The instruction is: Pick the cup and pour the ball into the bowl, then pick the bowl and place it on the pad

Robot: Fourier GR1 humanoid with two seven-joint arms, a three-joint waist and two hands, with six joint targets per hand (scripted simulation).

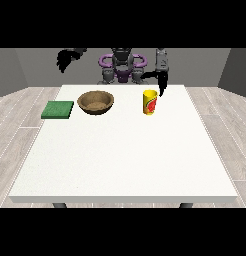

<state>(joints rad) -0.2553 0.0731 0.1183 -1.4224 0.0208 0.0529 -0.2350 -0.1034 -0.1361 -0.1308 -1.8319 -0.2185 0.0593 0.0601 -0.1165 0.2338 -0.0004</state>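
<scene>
Hand (63,60) at the view's left raised above the table's (120,160) far left corner, fingers hanging relaxed, holding nothing. Below it, a flat green pad (58,110); just right of that, a brown wooden bowl (96,102). Further right, an upright yellow cup (150,102) with a red mark. Just behind the cup, hand (162,83) at the view's right, fingers pointing straight down, holding nothing.
</scene>
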